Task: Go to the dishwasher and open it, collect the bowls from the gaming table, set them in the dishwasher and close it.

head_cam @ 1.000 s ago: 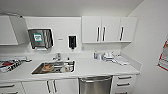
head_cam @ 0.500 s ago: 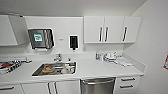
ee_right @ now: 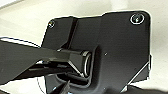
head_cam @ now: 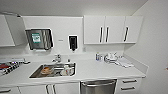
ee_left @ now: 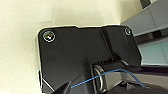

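A white countertop (head_cam: 100,71) is seen running along the wall beneath white upper cabinets. A stainless sink (head_cam: 53,70) is set into it, in which an orange bowl (head_cam: 46,70) and white dishes (head_cam: 67,71) are held. Near the right back corner, white crockery (head_cam: 111,57) and a folded cloth (head_cam: 124,62) are placed. Red items (head_cam: 7,67) are laid at the far left.

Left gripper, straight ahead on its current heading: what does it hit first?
Probably the pale floor: the left wrist view looks onto it past the robot's dark plate, nothing between. Grey panels sit off to one side. Depth unclear.
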